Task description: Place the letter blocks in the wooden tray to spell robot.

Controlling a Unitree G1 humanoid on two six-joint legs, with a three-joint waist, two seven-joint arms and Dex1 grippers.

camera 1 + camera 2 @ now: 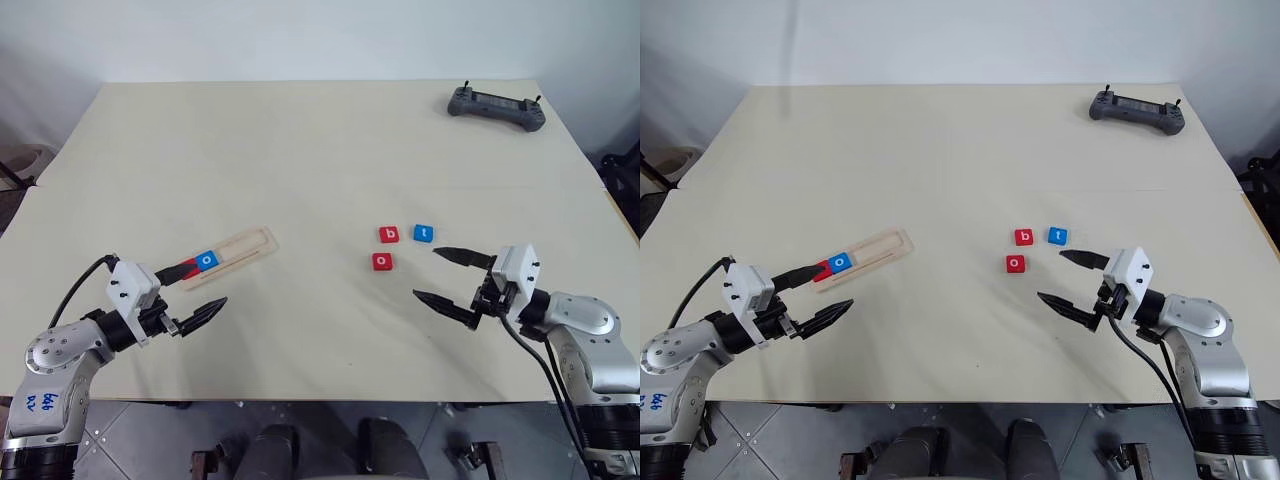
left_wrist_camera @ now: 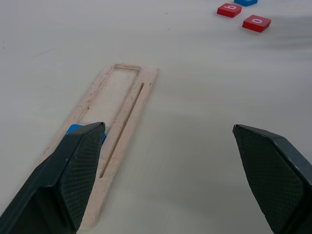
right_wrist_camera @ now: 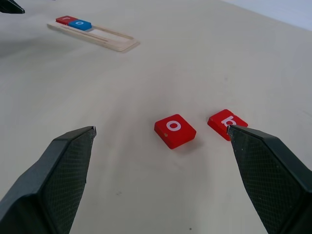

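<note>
You have the wooden tray (image 1: pixel 232 256) just ahead of your left gripper (image 1: pixel 197 290), its long axis running away from the fingertips toward the table's middle, with a red block (image 3: pixel 65 20) and the blue o block (image 1: pixel 207 260) seated at its near end. Both that gripper and your right gripper (image 1: pixel 447 276) are spread wide and hold nothing. Just beyond the right fingertips lie the red o block (image 1: pixel 382 262), the red b block (image 1: pixel 389 235) and the blue t block (image 1: pixel 423 234).
</note>
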